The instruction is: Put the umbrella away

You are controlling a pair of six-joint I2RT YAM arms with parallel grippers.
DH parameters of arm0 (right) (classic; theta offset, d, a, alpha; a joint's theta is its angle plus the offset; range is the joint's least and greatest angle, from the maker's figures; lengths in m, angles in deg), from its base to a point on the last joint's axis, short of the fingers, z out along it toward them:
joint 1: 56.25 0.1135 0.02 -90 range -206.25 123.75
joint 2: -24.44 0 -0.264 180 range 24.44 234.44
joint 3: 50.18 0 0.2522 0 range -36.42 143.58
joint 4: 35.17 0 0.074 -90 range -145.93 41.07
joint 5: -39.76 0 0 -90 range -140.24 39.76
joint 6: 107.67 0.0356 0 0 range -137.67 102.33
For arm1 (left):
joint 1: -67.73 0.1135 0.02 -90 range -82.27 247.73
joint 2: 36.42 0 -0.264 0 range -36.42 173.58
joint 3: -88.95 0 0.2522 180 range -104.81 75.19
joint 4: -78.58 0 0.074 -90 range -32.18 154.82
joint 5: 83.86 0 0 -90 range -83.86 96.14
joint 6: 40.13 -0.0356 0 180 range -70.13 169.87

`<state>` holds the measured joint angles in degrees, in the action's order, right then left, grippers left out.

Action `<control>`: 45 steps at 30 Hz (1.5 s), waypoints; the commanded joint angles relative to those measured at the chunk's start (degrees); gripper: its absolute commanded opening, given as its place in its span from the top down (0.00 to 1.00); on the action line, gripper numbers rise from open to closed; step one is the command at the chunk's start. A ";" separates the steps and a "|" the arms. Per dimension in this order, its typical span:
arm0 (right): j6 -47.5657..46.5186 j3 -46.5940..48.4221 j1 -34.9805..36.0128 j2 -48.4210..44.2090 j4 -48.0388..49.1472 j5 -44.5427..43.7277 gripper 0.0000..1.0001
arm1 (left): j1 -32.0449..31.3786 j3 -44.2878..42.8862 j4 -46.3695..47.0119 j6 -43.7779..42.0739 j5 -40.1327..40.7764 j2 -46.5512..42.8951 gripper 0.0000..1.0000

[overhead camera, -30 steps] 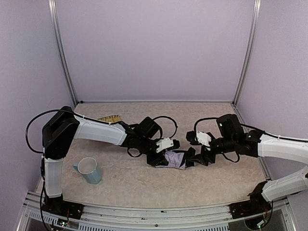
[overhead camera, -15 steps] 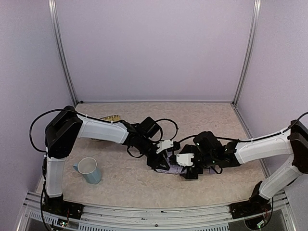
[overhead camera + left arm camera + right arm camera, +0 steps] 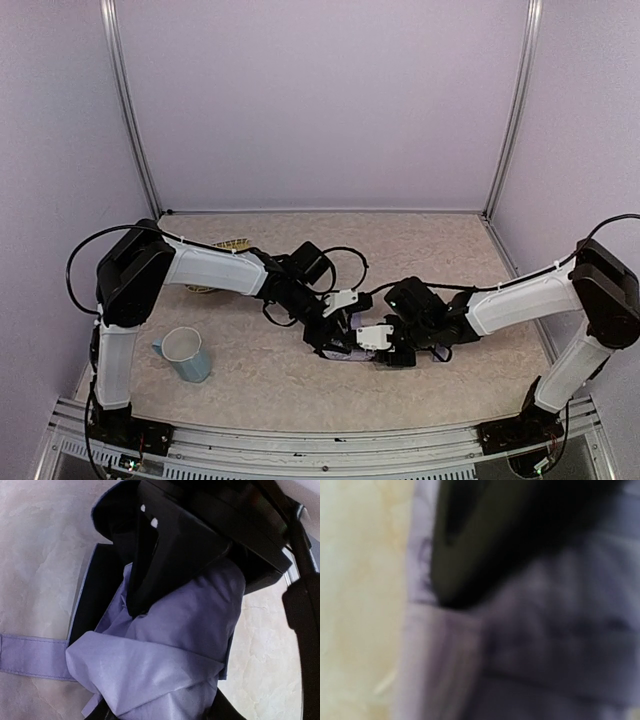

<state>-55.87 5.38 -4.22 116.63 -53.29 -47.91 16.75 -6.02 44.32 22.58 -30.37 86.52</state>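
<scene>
Lavender cloth fills your left wrist view: the umbrella (image 3: 165, 650) is a crumpled bundle, pale folds over black lining, and your left jaws sit half-closed with that cloth bunched between them. A black housing (image 3: 200, 540) presses onto the bundle from the other side. It looks like the body behind your right jaws, though I can't be sure. Overhead, the bundle lies on the desk (image 3: 420, 240) about midway between its left and right edges, nearer the near edge than the far one, almost buried between the two sets of jaws. As for your right jaws, that wrist view is a blur, with a dark shape (image 3: 470, 540) lying against lavender. I can't tell whether they're clamped or just resting there.

Here's the worry. You're gripping soft fabric, not the shaft, which I can't see at all. Pull now and the cloth can slide out, or the folds can spill open. If the right jaws have only a loose flap, lifting together stretches the canopy instead of carrying it. Both sets of jaws are crowded onto one small bundle, so any twist risks them knocking each other. A lavender strap (image 3: 30, 655) trails flat on the desk and can snag or get pinned. And a wide swing left brings the blue mug (image 3: 185, 353), near the near-left corner, into play.
</scene>
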 commanded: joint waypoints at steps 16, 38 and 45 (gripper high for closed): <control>3.31 4.13 -1.10 -6.84 -6.79 2.66 1.00 | 1.31 29.20 30.87 9.94 25.50 -37.24 0.01; 0.42 39.49 -7.61 -16.36 -28.54 18.18 1.00 | -3.94 54.70 81.65 20.31 12.40 -45.82 0.18; -6.43 44.65 -6.26 -15.54 -32.95 22.54 1.00 | -3.66 50.32 84.35 19.68 7.90 -38.91 0.17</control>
<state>-57.94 45.77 -11.54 100.47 -83.41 -29.42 12.95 47.51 123.42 43.58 -18.70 45.82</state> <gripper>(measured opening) 0.312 0.828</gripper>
